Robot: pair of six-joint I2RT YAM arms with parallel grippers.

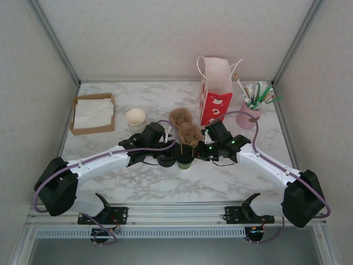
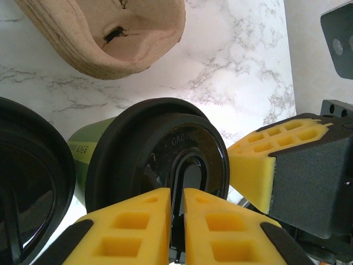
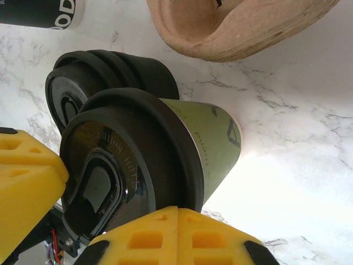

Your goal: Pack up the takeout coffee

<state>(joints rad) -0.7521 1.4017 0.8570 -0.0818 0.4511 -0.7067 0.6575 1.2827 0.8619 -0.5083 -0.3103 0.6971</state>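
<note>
a white marbled table [image 1: 182,185] carries a cardboard tray of napkins [image 1: 92,113], a stack of cream cups [image 1: 135,120], pulp carriers [image 1: 185,128], a red-and-white bag [image 1: 215,94], a pink pot of stirrers [image 1: 249,113], and black lids [image 1: 166,160] beside the takeout coffee [image 1: 185,158]

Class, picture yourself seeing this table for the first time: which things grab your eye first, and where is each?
The left gripper and right gripper meet in the middle of the marble table at the lidded takeout coffee, with a black lid stack beside it. At the back stands a red-and-white paper bag, with a pink cup full of sticks to its right.
</note>
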